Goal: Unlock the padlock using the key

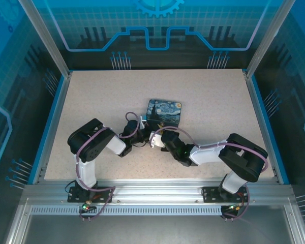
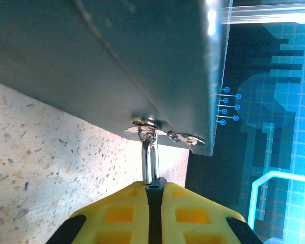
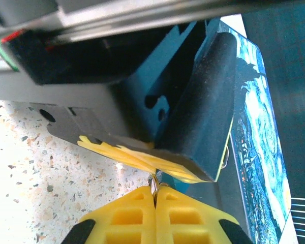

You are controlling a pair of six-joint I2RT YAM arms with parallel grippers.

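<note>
Surface: speckled worktop, tin at its middle.
Lock: padlock on the tin's hasp, left gripper clamped on it.
Tool: key pinched in closed right gripper.
Risk: thin key may twist and miss the keyhole.

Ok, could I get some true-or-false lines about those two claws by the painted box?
1. The tin lies flat on the table, picture up. True.
2. The left gripper is wide open. False: it is shut on the padlock, whose shackle sticks out.
3. The shackle reaches a ring on the tin's side. True.
4. The right gripper is out at the table's edge. False: it is beside the tin and the left gripper.
5. The right gripper is empty. False: it pinches a small silvery piece, likely the key.
</note>
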